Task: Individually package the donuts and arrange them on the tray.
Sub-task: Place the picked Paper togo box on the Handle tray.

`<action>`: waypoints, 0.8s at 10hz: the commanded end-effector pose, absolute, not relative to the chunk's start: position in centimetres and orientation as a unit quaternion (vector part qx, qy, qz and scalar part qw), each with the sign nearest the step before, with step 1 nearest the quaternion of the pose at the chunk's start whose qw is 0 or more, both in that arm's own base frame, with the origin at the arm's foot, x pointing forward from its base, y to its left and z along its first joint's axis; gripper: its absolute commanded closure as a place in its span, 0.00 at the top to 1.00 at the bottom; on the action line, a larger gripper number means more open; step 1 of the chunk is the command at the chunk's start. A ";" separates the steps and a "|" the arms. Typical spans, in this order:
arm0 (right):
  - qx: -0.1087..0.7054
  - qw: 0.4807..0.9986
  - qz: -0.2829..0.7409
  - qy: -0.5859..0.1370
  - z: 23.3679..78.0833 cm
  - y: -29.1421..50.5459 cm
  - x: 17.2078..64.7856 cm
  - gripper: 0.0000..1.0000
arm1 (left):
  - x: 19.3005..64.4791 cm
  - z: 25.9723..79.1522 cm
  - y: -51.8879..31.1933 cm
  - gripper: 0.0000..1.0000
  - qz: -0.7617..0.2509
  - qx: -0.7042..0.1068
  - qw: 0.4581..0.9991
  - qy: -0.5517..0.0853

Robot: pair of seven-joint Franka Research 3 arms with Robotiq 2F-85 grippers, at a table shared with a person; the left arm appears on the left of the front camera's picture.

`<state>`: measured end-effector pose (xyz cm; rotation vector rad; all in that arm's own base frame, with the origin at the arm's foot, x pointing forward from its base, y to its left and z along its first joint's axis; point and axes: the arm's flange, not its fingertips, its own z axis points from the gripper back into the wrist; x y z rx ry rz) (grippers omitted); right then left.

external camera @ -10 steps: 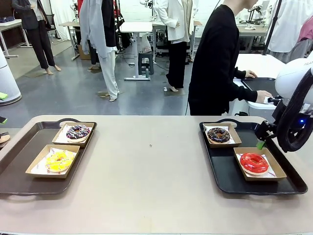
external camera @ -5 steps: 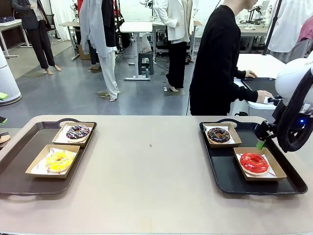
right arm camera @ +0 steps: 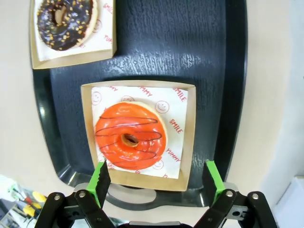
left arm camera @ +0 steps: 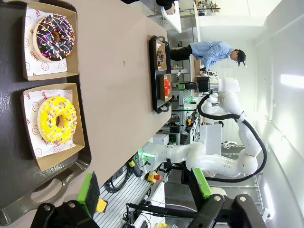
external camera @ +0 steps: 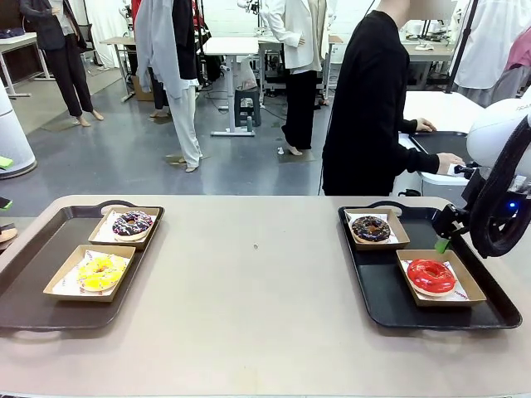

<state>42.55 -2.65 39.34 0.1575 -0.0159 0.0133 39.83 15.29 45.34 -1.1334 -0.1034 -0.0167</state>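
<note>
Donuts sit one apiece in shallow brown cardboard boxes with white printed liners. The glossy red ring donut (right arm camera: 130,141) lies in its box (right arm camera: 187,137) on the black plastic tray (right arm camera: 228,71), directly beneath the right gripper (right arm camera: 157,179), whose green-padded jaws stand wide apart and empty above the box's near edge. Beyond it sits the dark chocolate donut (right arm camera: 65,16), flecked with what may be nut crumbs. Ahead of the left gripper (left arm camera: 145,190), also spread and holding nothing, the yellow sprinkled donut (left arm camera: 57,120) and the chocolate donut with coloured sprinkles (left arm camera: 56,37) rest boxed on a second dark tray (left arm camera: 9,142).
</note>
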 end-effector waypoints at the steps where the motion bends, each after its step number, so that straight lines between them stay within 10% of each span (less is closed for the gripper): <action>1: 0.189 0.982 0.006 -0.019 43.0 -5.0 42.1 1.00 | 39.6 45.6 15.4 1.00 -0.013 -0.540 0.840 -0.052; 8: 0.606 0.795 -0.015 0.041 50.6 -15.9 45.2 1.00 | 39.6 45.6 15.4 1.00 -0.013 -0.540 0.840 -0.052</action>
